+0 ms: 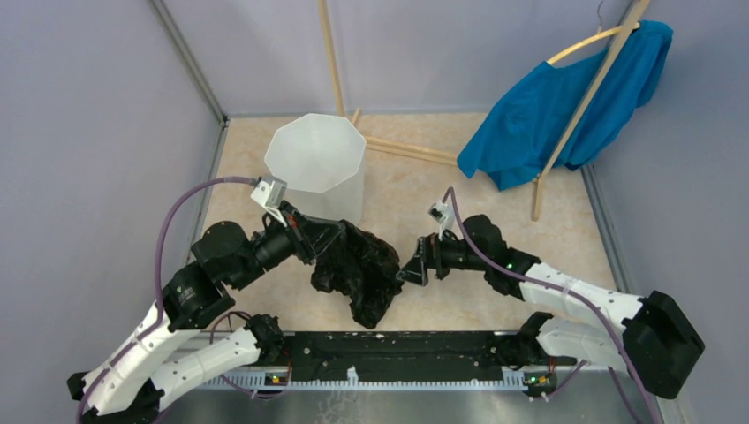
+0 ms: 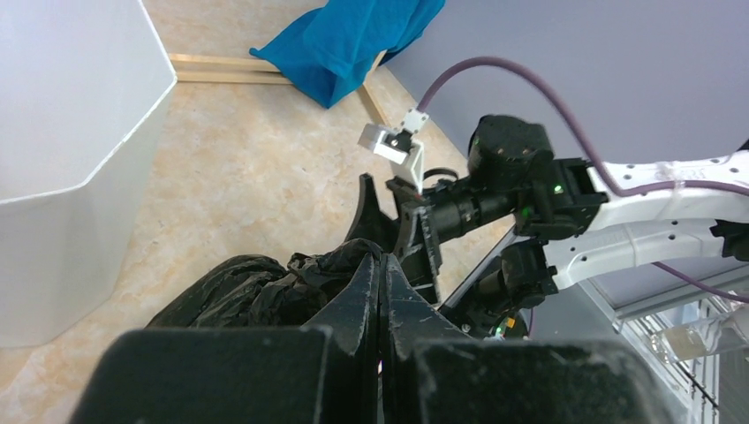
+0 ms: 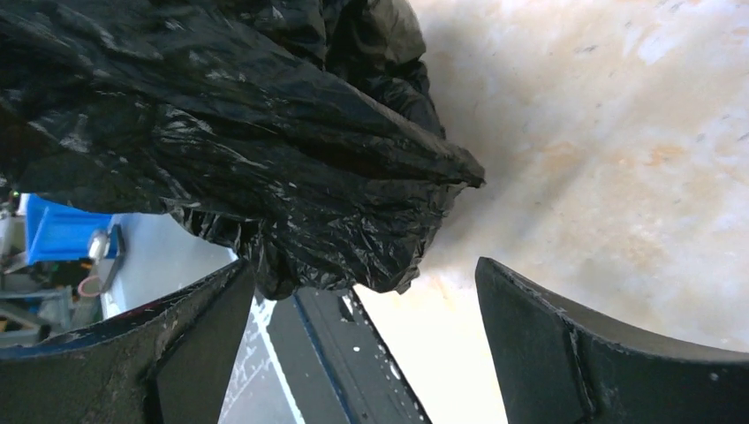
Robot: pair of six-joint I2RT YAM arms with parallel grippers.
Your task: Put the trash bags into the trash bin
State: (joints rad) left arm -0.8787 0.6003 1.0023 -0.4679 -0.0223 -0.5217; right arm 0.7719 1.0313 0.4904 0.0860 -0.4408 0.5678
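The white faceted trash bin (image 1: 313, 163) stands at the back left of the floor; its wall fills the left of the left wrist view (image 2: 71, 132). A crumpled glossy black trash bag (image 1: 362, 269) bunches in front of the bin. My left gripper (image 1: 329, 237) is shut on the bag's upper left edge; in its wrist view the fingertips (image 2: 380, 261) pinch a fold of the bag (image 2: 238, 291). My right gripper (image 1: 409, 269) is open just right of the bag. In the right wrist view the gripper (image 3: 362, 263) stands wide open with the bag (image 3: 265, 132) just ahead of it, not gripped.
A blue cloth garment (image 1: 565, 97) hangs on a wooden stand (image 1: 578, 110) at the back right, and also shows in the left wrist view (image 2: 344, 44). Grey walls close in both sides. A black rail (image 1: 397, 353) runs along the near edge between the arm bases.
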